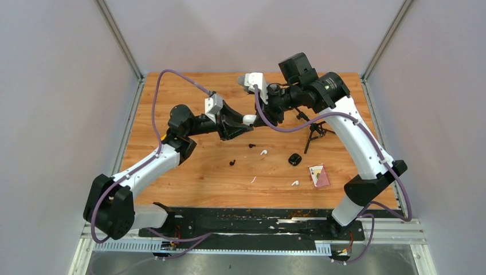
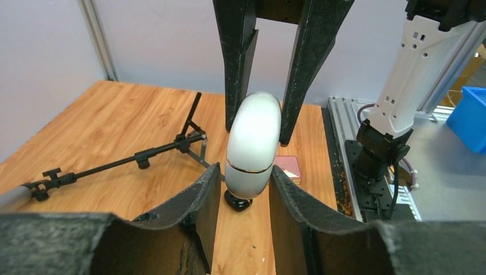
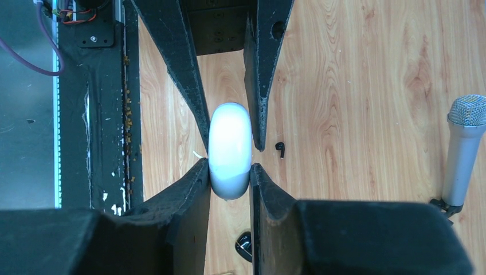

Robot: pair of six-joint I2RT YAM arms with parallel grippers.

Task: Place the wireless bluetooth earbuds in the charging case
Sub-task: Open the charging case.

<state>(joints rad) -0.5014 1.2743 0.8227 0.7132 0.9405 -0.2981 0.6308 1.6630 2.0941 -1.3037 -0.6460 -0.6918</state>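
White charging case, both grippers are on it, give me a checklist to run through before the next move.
1. The left gripper clamps the white charging case: not yet, the fingers are around it but still part open.
2. The right gripper clamps its opposite end: ok.
3. Lid open for loading: not ok, the seam looks shut.
4. Case lifted off the table: ok.
5. The white earbuds and black earbuds located: ok, loose on the table.
6. The black charging case open: cannot tell.
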